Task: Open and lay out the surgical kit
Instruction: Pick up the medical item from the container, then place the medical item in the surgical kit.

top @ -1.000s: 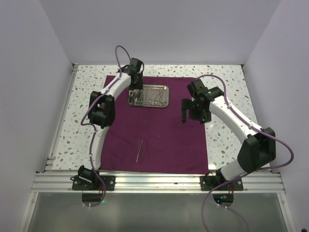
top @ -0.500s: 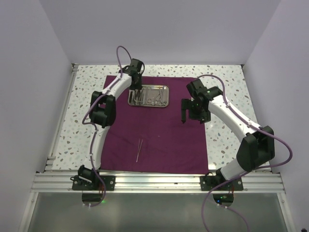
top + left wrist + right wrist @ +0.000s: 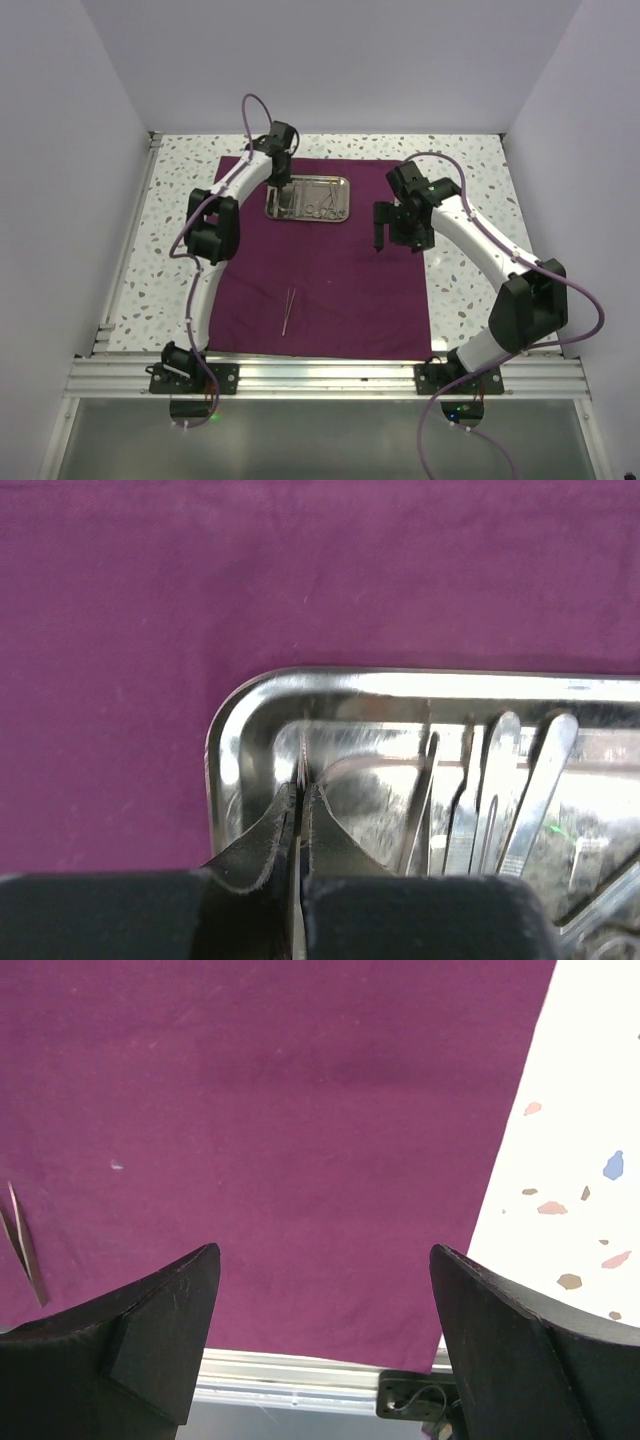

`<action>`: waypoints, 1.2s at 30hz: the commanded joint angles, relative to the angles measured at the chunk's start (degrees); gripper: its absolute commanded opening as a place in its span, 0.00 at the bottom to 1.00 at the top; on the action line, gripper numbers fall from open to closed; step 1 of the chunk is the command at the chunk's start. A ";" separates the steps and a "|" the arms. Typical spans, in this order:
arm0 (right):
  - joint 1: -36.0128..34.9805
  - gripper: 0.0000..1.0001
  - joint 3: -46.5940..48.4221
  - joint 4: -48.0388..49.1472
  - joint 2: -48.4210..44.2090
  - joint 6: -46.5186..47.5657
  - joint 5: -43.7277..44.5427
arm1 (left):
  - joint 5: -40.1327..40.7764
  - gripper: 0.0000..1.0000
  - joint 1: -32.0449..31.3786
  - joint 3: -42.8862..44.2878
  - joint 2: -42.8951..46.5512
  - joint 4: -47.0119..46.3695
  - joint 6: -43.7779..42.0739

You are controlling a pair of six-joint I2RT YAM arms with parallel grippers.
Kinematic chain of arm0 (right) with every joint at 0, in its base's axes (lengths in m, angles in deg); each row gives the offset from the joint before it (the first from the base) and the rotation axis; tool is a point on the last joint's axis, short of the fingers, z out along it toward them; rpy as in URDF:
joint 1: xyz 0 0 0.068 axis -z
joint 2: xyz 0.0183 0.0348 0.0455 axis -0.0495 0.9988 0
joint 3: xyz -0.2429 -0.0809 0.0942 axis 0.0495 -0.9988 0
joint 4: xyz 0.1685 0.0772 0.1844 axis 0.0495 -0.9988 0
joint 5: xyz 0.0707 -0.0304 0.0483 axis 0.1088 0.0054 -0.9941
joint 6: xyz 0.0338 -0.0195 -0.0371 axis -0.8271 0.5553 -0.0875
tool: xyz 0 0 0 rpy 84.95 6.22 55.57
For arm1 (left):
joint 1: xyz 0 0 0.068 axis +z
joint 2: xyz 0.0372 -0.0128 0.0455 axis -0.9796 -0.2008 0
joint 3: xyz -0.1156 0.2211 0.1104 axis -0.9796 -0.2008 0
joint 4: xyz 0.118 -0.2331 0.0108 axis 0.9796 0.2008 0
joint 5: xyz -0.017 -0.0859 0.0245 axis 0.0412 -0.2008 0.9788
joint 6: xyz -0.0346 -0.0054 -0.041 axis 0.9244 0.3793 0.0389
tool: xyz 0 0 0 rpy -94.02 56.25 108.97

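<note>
Your left claw [image 3: 300, 792] was clenched on a thin instrument [image 3: 301, 752], a sliver of metal poking out between its tips at the left end of the steel tray [image 3: 228, 742]. Which instrument it was, the wrist view did not let you tell. The tray sat on the far part of the spread purple cloth [image 3: 340, 270], with other instruments [image 3: 505, 780] lying side by side in it. One pair of tweezers [image 3: 289, 310] already lay on the near part of the cloth. Your right claw [image 3: 322, 1260] hung released, jaws wide, over the cloth's right side, holding nothing. By my reading you were in the lay-out step, with the wrap open. The next move called for a straight lift clear of the tray rim, then a set-down near the tweezers but apart from them.
</note>
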 commanded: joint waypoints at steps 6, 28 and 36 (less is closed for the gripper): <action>0.19 0.89 3.91 3.35 0.66 1.30 -3.39 | -1.60 0.00 -0.17 -10.12 22.04 3.46 2.47; 0.19 0.89 -10.24 4.67 -10.33 2.18 -7.96 | -4.85 0.00 -25.66 -67.98 51.51 -11.04 32.88; 0.27 0.89 -10.42 3.97 -10.42 2.62 -6.47 | -5.29 0.33 -26.98 -66.68 51.16 -8.15 33.77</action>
